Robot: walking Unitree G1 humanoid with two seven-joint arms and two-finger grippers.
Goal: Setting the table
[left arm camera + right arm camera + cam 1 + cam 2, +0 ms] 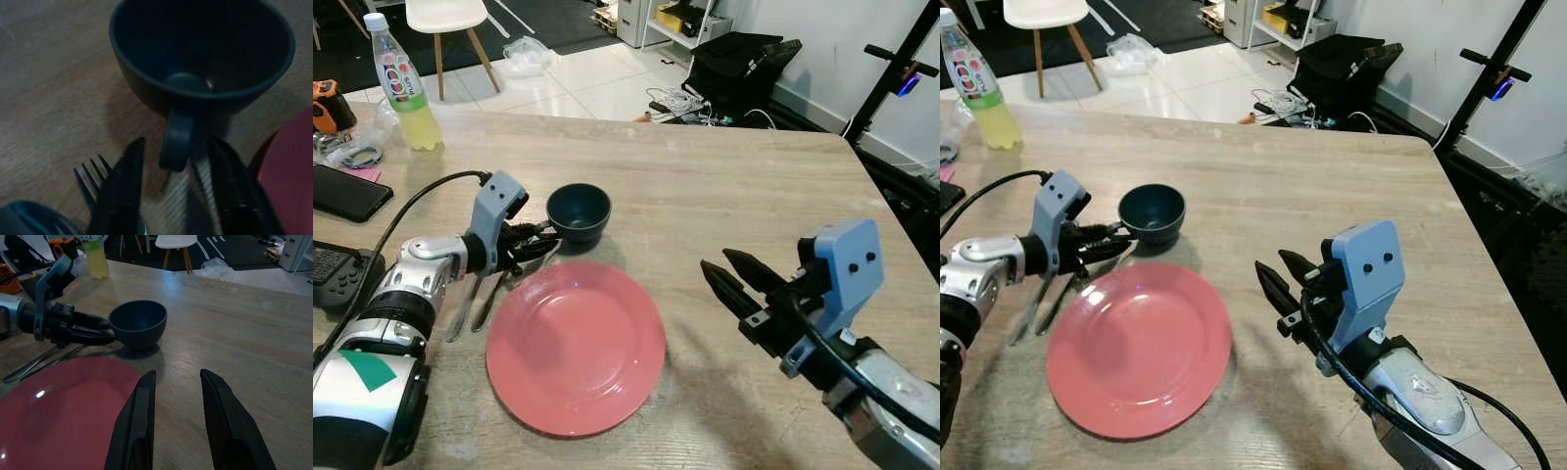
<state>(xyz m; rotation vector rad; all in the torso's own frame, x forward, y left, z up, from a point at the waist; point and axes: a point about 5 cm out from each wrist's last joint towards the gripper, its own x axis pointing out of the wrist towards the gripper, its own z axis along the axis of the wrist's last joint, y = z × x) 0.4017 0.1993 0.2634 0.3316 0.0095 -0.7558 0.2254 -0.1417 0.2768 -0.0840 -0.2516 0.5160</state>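
Cup (578, 211) and plate (576, 346) sit close together on my wooden tabletop (724, 186). My cup is dark blue and stands upright, just past the far edge of the pink plate. Its little handle (175, 140) points toward my left end effector (540, 238). My left end effector is low over the tabletop, right at the cup, and its two black fingers (120, 192) are spread a little apart with the handle between their tips. They are not squeezing the handle; I can see a gap on each side. A fork (91, 177) and another long piece of silverware (463, 305) lie on the tabletop under my left arm, just beside the plate on my left. My right end effector (732, 277) hangs over the tabletop on my right side, a bit away from the plate. Its fingers (134, 427) are apart with nothing between them, and they point toward the cup. A bottle (403, 84) with yellow drink stands at the far left corner of the tabletop. A black phone (346, 193) lies near the left edge. Past the tabletop, a white chair (447, 26) stands on the floor.
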